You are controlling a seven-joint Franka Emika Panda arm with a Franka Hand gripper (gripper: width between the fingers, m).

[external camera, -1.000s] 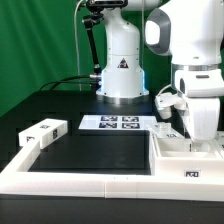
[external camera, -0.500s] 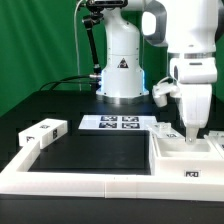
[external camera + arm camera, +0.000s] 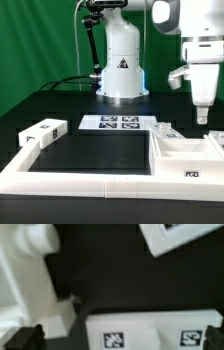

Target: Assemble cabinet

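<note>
The cabinet [image 3: 180, 150] lay at the tabletop's [image 3: 100, 150] near corner on the exterior view's right. The gripper [image 3: 203, 117] hung behind it, well apart, not touching. In the wrist view its fingers [image 3: 24, 340] stood spread wide, holding nothing.

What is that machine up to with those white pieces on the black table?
A robot arm is putting a small white cabinet together from loose parts. Right now its hand hovers open and empty behind the cabinet, the white box on the exterior view's right. Another white piece lies apart on the black table, on the exterior view's left, with nothing touching it.
</note>
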